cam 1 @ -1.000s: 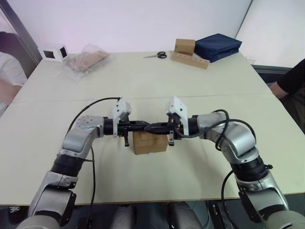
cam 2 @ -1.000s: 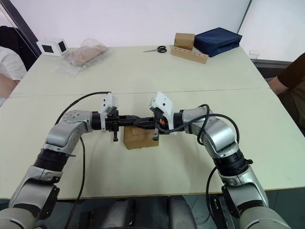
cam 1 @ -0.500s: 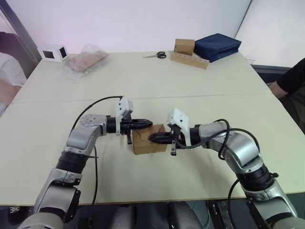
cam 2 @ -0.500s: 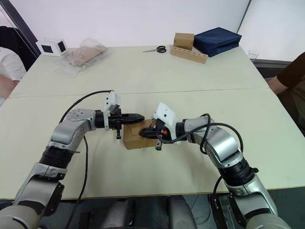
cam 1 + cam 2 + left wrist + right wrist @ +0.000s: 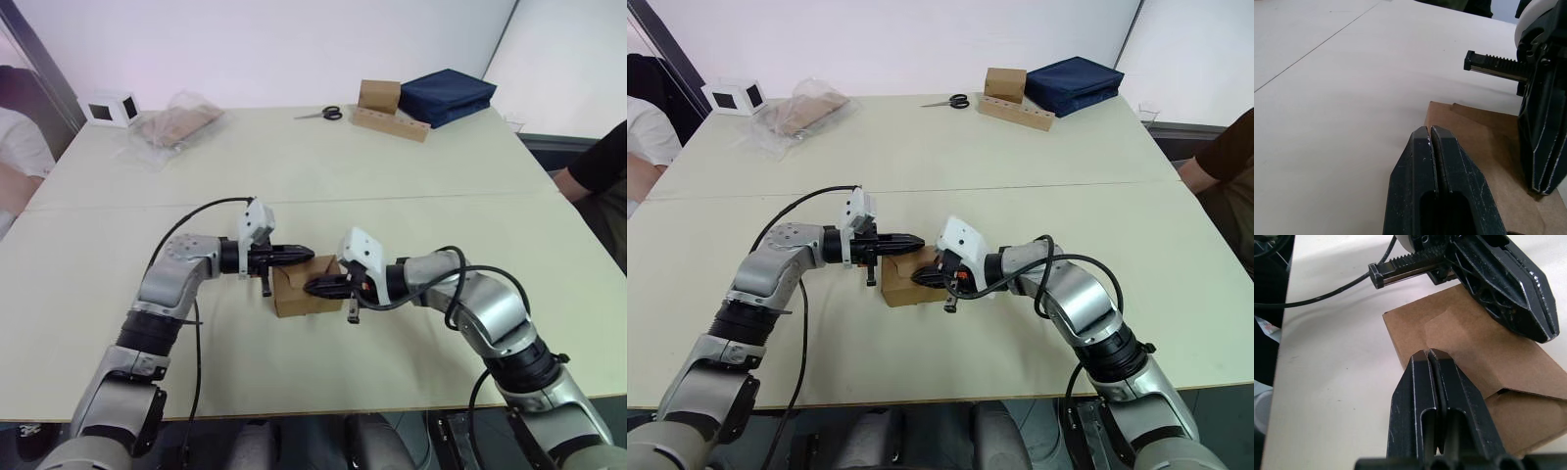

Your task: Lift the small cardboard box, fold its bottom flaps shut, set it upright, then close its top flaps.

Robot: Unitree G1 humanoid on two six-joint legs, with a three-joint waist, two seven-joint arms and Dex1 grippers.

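Note:
The small cardboard box point(image 5: 297, 294) stands on the table near its front edge, plain brown. Its top flaps point(image 5: 1469, 333) lie folded flat over the top, with a seam showing across them. The bottom flaps are hidden under the box. My left gripper point(image 5: 307, 256) is shut and empty, its tip over the box's far top edge. From the other side my right gripper point(image 5: 310, 286) reaches in, shut and empty, with its tip on the top of the box near the front edge. The two tips point at each other, a little apart.
At the back of the table are scissors point(image 5: 330, 113), another brown box point(image 5: 380, 94), a wooden strip point(image 5: 390, 124) and a navy bag point(image 5: 448, 95). Back left are a white cube box point(image 5: 110, 106) and a plastic bag point(image 5: 176, 122). A person point(image 5: 600, 162) sits at the right edge.
A second ago both grippers met tip to tip above the box. The left has stayed at the far top edge. The right has dropped onto the top's front part.

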